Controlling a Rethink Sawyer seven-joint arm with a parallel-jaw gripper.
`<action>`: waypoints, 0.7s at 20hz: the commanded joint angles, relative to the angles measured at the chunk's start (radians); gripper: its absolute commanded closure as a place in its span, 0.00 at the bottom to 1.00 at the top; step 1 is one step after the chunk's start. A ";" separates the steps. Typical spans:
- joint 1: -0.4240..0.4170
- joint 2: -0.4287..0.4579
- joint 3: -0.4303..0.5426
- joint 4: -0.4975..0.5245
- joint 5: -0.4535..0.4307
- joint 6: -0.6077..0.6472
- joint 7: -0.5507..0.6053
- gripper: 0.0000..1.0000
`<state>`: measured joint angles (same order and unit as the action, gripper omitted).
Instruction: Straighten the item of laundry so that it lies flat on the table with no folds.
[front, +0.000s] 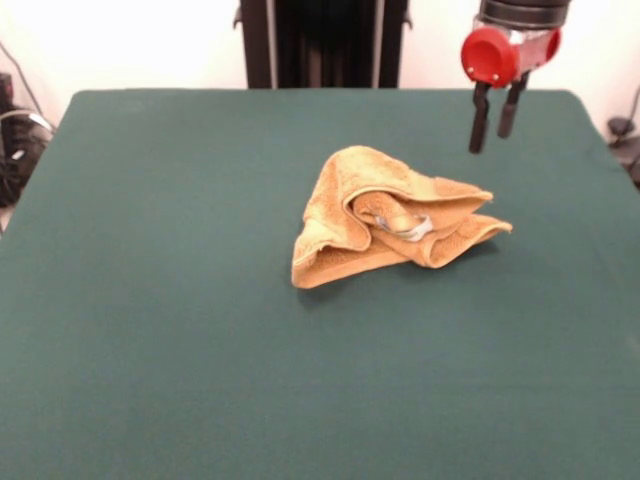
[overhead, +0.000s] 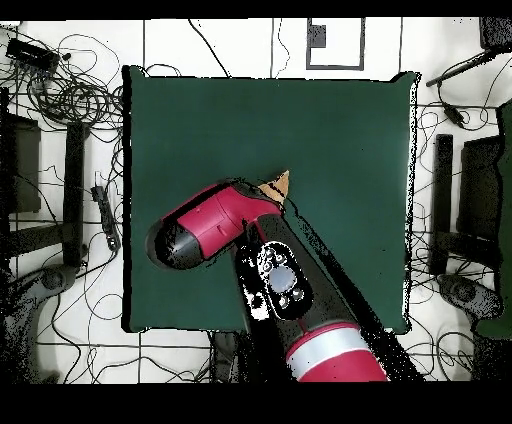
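The item of laundry (front: 390, 215), a golden-orange towel, lies crumpled in a heap near the middle of the green table (front: 200, 350), with several folds rolled over each other and a small grey tag showing in its centre. My gripper (front: 492, 140) hangs above the table behind and to the right of the heap, clear of it, open with nothing between its black fingers. In the overhead view the red and black arm (overhead: 215, 225) covers nearly all of the towel; only a small orange corner (overhead: 279, 183) pokes out over the table (overhead: 330, 130). The gripper itself is hidden under the arm there.
Tangled cables (overhead: 70, 95) lie on the floor around the table, and black stands (overhead: 440, 200) flank its sides. More cables and dark gear (front: 15, 140) sit past the table's left edge in the front view.
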<state>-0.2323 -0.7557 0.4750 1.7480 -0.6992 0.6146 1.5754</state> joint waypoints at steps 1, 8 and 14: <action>0.005 0.038 0.100 0.055 0.022 0.097 -0.151 0.00; -0.002 0.040 0.108 0.058 0.016 0.099 -0.151 0.00; -0.009 0.040 0.111 0.054 0.023 0.111 -0.160 0.00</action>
<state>-0.2340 -0.7593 0.4962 1.7484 -0.6990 0.6146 1.5754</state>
